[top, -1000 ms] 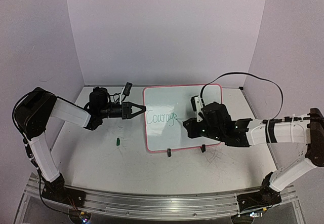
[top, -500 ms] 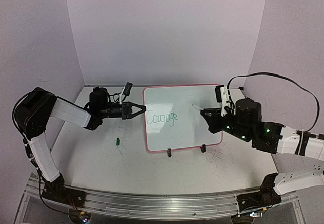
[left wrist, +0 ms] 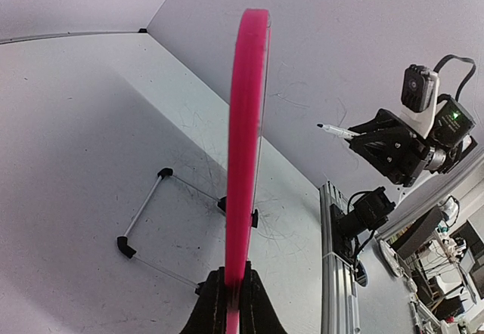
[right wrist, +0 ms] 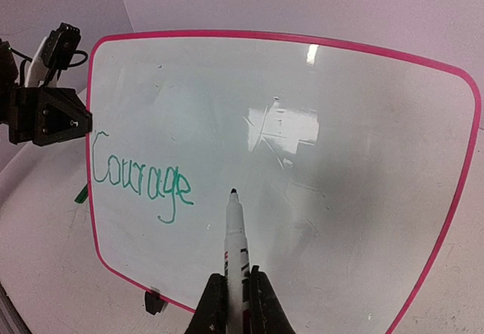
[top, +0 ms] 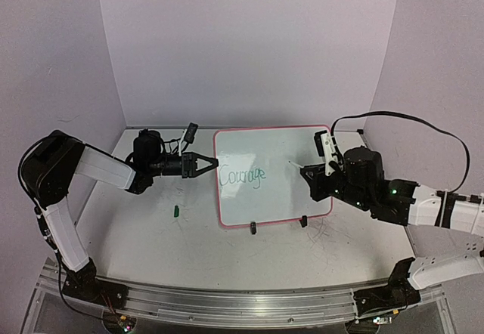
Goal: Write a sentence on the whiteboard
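the whiteboard (top: pixel 291 149) stands on the desk (top: pixel 151 228), its left rim pinched in the left tool (top: pixel 212 165). the sentence (right wrist: pixel 140 179) reads only "courage". the right tool (right wrist: pixel 231 300), pinching the marker (right wrist: pixel 235 232) clear of the board, should land the tip lightly just right of that word.

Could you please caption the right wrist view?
Right fingers point a marker at the whiteboard, beside the green word "Courage".

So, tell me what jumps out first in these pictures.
The pink-framed whiteboard stands mid-table with the green word Courage written at its left. The left end effector is clamped on the board's left edge, and the right end effector, at the right, holds a marker pointed at the board, tip off the surface.
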Robot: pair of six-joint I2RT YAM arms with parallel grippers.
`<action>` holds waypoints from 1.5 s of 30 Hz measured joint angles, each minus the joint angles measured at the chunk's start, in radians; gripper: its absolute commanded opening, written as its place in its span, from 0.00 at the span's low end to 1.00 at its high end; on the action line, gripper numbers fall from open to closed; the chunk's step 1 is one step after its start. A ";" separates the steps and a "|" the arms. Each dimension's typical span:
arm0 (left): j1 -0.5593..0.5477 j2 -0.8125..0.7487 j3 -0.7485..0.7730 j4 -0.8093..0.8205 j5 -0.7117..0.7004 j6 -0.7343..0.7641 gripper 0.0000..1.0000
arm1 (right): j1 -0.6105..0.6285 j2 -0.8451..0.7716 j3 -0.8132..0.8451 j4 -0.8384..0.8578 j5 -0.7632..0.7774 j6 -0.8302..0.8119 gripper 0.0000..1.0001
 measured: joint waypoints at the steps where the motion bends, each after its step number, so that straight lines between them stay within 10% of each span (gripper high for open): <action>1: 0.000 0.000 0.000 -0.001 0.001 0.000 0.00 | 0.000 0.003 0.003 -0.001 0.002 -0.007 0.00; 28: -0.010 -0.045 0.005 -0.138 -0.071 0.045 0.00 | 0.000 0.083 0.098 -0.086 -0.002 0.044 0.00; 45: -0.016 -0.045 0.010 -0.189 -0.081 0.016 0.20 | 0.000 0.125 0.140 -0.125 0.016 0.029 0.00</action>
